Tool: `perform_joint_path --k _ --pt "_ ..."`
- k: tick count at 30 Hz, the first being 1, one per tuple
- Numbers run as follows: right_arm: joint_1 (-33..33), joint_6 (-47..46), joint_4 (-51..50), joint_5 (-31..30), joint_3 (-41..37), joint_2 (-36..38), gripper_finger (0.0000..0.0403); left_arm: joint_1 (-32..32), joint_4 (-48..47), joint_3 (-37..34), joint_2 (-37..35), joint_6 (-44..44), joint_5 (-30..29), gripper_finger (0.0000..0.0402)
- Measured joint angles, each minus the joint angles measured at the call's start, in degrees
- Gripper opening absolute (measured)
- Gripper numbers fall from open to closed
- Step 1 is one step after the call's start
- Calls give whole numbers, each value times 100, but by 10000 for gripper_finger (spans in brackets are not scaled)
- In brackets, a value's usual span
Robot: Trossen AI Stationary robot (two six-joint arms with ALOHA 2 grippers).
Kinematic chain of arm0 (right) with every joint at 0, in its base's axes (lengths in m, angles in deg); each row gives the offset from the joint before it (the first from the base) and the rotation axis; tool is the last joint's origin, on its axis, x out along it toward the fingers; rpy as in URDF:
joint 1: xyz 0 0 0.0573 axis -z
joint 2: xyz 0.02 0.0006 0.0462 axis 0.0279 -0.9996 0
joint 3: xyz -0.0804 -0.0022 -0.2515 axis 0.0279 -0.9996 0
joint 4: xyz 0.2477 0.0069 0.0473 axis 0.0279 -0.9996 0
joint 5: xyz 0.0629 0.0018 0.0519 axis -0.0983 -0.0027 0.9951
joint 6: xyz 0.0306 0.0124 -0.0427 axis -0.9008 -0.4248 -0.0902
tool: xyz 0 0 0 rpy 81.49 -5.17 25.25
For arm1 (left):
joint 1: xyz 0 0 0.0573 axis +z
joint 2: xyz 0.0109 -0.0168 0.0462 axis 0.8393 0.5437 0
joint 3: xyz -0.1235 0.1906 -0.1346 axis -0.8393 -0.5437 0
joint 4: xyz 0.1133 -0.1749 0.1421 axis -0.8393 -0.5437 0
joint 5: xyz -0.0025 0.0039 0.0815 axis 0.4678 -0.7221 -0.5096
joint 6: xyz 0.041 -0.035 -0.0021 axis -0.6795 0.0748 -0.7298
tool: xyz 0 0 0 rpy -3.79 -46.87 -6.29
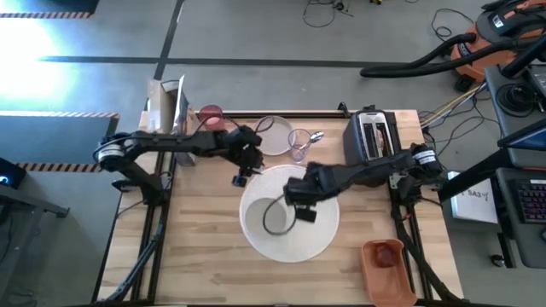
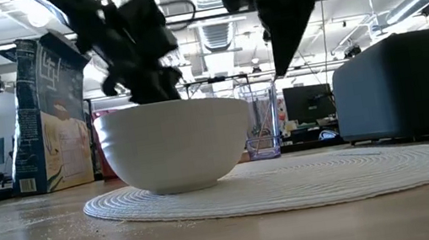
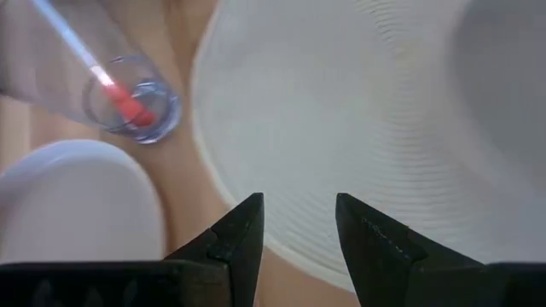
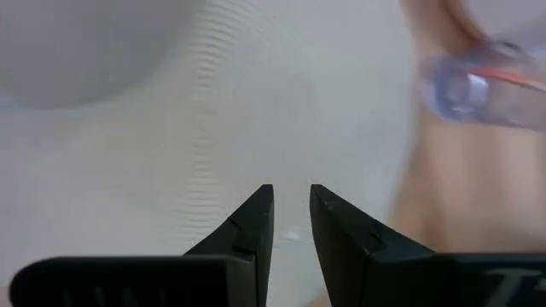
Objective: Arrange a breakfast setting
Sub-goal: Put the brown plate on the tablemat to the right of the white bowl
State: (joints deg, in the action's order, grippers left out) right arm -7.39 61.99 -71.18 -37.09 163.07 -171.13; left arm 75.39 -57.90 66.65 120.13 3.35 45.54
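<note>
Wooden tabletop (image 1: 205, 256), light planks, set on a grey workshop floor with cables beyond.

One cereal box (image 1: 166, 107), upright at the far left edge. One red container (image 1: 211, 115) just beside it; contents cannot be told. One small pale plate (image 1: 275, 135) at the far edge, nothing visible on it. One pink translucent cup (image 1: 299, 143) touching or just beside the plate, with the spoon's thin handle in it showing a red mark in the left wrist view. One metal spoon (image 1: 314, 136) standing in the cup, its head out over the right rim. One dark toaster (image 1: 373, 136) at the far right. One orange tray (image 1: 386, 269) at the near right corner, holding one small red fruit (image 1: 386, 254).

One round white woven placemat (image 1: 320, 234) in the middle. One white bowl (image 1: 277, 217) stands on its left half, empty as seen from above.

Left gripper (image 1: 241, 175): above the placemat's far-left rim, fingers apart, holding nothing; bowl lies near, toward the front and right of it.

Right gripper (image 1: 294, 194): over the mat, just beyond the bowl's far-right rim, fingers a narrow gap apart, nothing between them.
</note>
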Motion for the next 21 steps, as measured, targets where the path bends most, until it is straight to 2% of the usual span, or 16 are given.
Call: perform_joint_path --k 6,8,12,17,21 --pt "520 515 -118 -78 2 37 70 842 736 0 582 -19 1076 131" --pt "628 569 -118 -65 2 37 70 1089 793 55 765 39 1086 131" --pt "753 593 -139 -63 0 46 70 1428 615 329 1172 114 731 131" --pt "780 503 -141 -40 -2 49 70 1493 -115 905 1708 133 606 131" --pt "780 428 -143 6 -4 50 70 1488 -249 1094 1988 128 634 131"
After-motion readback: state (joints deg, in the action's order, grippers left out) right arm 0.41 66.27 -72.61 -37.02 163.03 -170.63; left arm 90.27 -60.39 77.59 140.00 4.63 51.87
